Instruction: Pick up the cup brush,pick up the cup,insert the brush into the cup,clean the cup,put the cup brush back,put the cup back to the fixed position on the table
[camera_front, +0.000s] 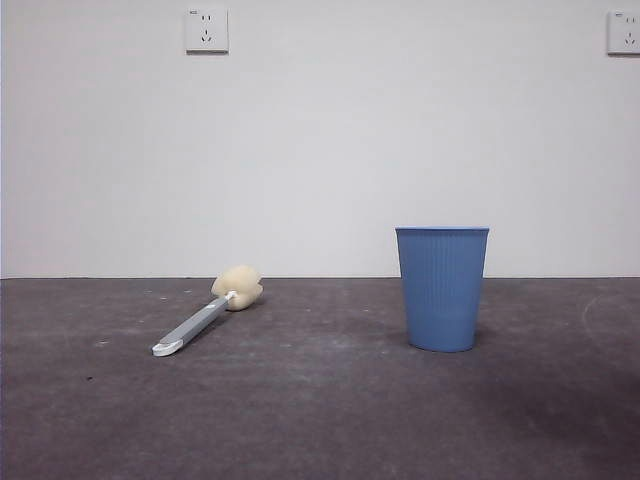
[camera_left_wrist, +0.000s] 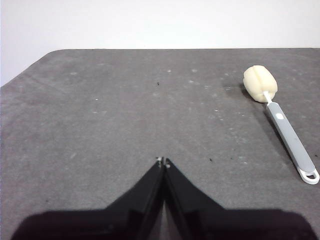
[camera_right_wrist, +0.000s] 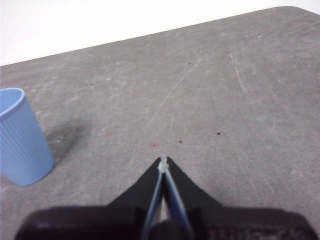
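The cup brush (camera_front: 205, 318) lies flat on the table (camera_front: 320, 400) left of centre, its cream sponge head toward the back wall and its white looped end toward the camera. In the left wrist view the cup brush (camera_left_wrist: 282, 122) lies well off to one side of my left gripper (camera_left_wrist: 163, 161), which is shut and holds nothing. The blue ribbed cup (camera_front: 441, 288) stands upright right of centre. My right gripper (camera_right_wrist: 163, 160) is shut and empty, with the cup (camera_right_wrist: 20, 137) apart from it at the picture's edge. Neither arm shows in the front view.
A white wall rises behind the table, with two sockets (camera_front: 206, 30) high up. The table's far edge and rounded corners (camera_left_wrist: 50, 52) show in both wrist views. Bare scuffed surface lies between brush and cup.
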